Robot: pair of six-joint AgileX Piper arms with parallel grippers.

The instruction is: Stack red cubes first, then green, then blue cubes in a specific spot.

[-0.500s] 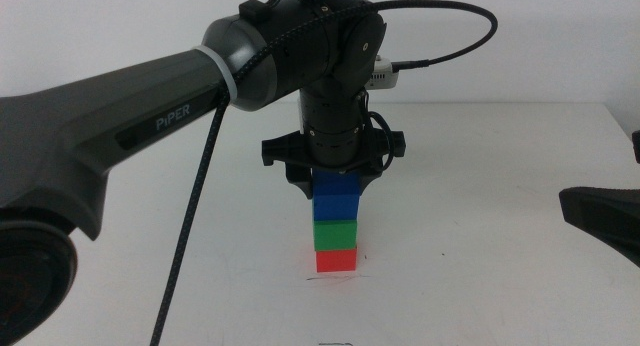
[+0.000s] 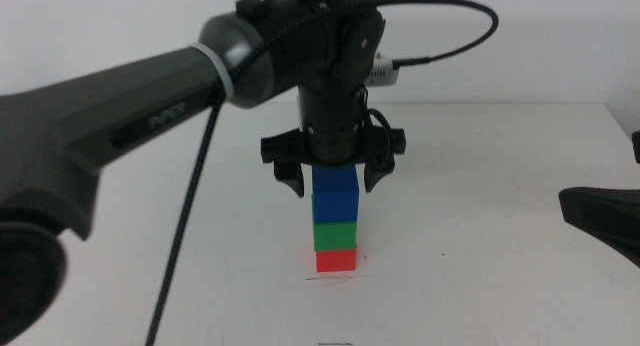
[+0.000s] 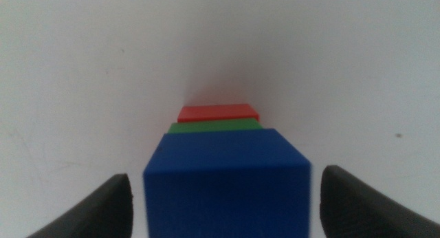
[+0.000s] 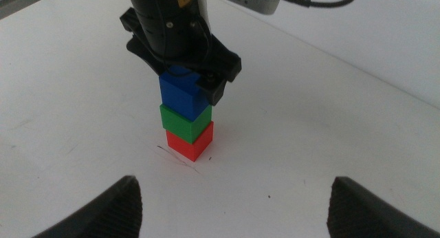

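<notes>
Left tool partly hides blue cube's top.

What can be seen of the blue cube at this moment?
The blue cube is small, matte, deep blue and sharp-edged. It sits upright and squarely atop the green cube, which rests on the red cube. The left gripper straddles it with jaws open, a gap showing on each side.

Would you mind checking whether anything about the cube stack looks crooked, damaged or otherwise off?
Nothing stands out. The red cube, green cube and blue cube sit squarely stacked by the scribbled line. The left tool straddles the blue cube with open jaws clear of it; the right tool waits aside.
</notes>
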